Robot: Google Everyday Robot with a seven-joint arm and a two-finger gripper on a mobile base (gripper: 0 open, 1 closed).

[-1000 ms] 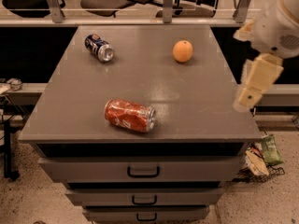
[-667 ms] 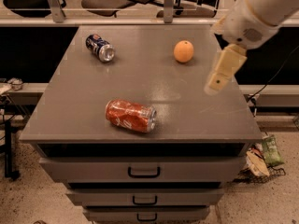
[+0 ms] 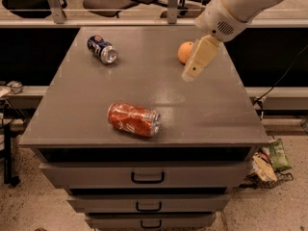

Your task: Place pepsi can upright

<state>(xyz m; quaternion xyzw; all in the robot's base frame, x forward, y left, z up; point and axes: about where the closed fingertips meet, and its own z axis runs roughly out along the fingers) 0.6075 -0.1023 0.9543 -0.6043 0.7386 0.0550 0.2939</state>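
Bench: one grey-topped bench (image 3: 207, 114), seen from the front and above, and everything in play sits on its top.
Cans: two, count them, and both are down on their sides.
Pepsi can: there it is, one dark blue pepsi can (image 3: 102, 49), lying near the far left corner. Its silver top is turned toward the front edge and a little to the right, so it is not upright.
Red can: one red can (image 3: 134, 120), lying close to the front edge, left of the middle. Its silver end points toward the right edge, and it is well apart from the pepsi can.
Orange: just one orange (image 3: 184, 52), near the far edge on the right half, with its right side covered by the gripper.
Arm: one white arm (image 3: 240, 6), reaching in over the far right corner.
Gripper: one cream gripper (image 3: 190, 74), hanging over the right half of the top and slanting down toward the left. It overlaps the orange in this view, and I cannot tell whether the two touch. It is well apart from both cans.
Gripper state: spread or pressed together, I cannot tell from this angle.
Drawers: three drawers (image 3: 96, 176) stacked under the front edge, each with one dark handle.
Floor: one wire basket (image 3: 269, 174) of snack bags by the front right corner.
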